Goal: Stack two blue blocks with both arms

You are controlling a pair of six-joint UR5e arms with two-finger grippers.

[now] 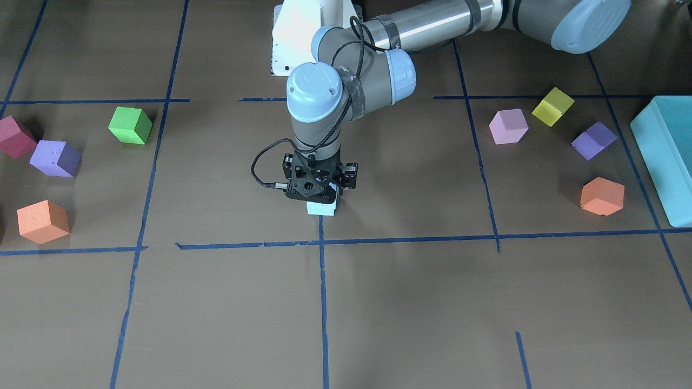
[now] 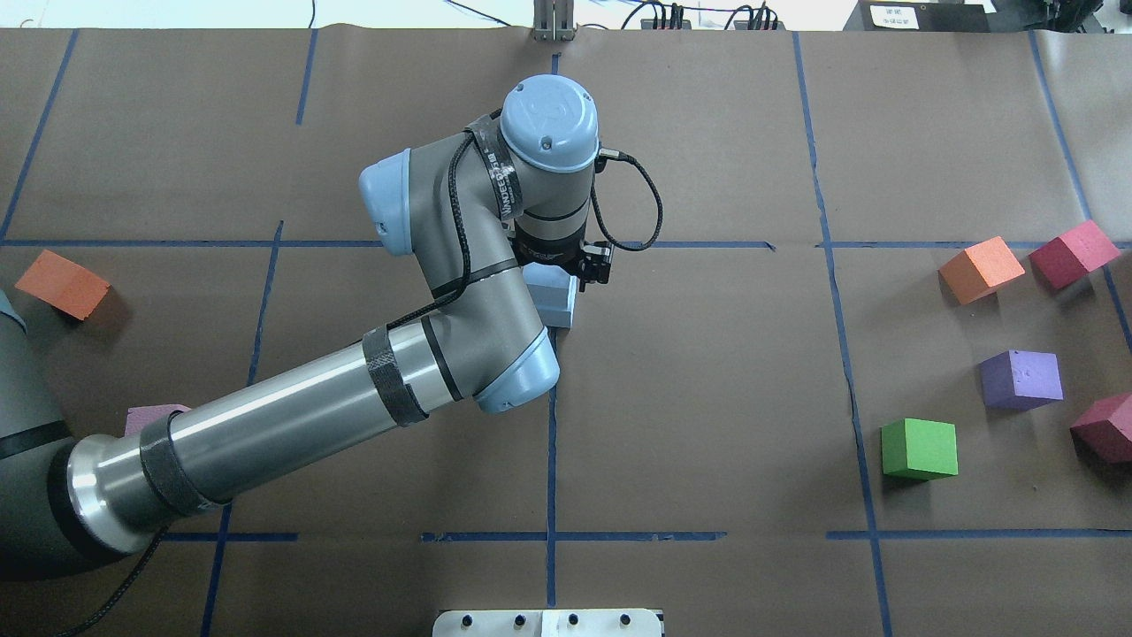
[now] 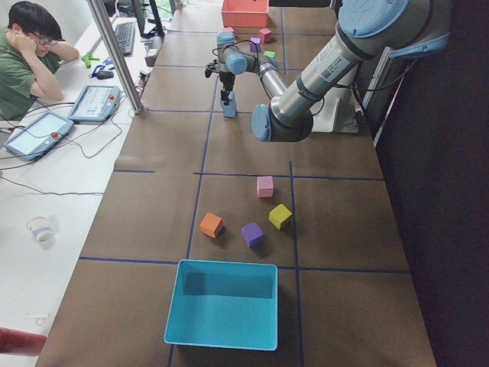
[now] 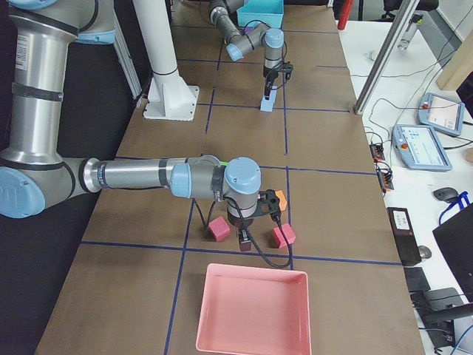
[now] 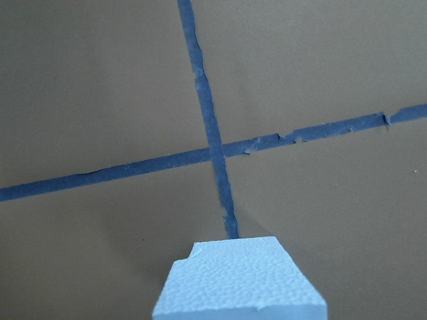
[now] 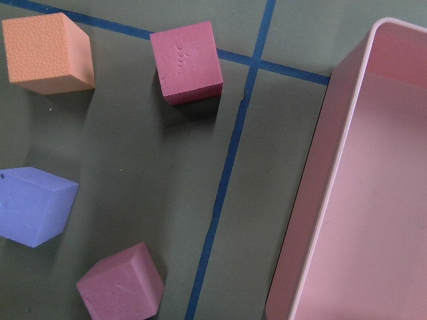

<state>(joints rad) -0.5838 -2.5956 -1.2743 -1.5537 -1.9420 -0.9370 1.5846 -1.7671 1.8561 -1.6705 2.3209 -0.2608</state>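
Note:
Two pale blue blocks stand as a stack at the table's centre, seen tall in the exterior left view (image 3: 229, 107) and the exterior right view (image 4: 266, 102). My left gripper (image 1: 323, 194) is lowered straight down over the stack and is opening on the upper blue block (image 5: 240, 283). Only the lower blue block's face (image 1: 323, 208) shows under it. The stack also shows beside the wrist in the overhead view (image 2: 553, 305). My right gripper (image 4: 244, 235) hangs high above maroon cubes far to my right. I cannot tell whether it is open or shut.
Green (image 1: 130, 125), purple (image 1: 55, 158), orange (image 1: 43, 221) and maroon (image 1: 15, 136) cubes lie on my right side. Pink (image 1: 508, 126), yellow (image 1: 552, 106), purple (image 1: 593, 140) and orange (image 1: 601, 196) cubes and a teal box (image 1: 667, 156) lie on my left. A pink tray (image 4: 251, 310) sits beyond the right gripper.

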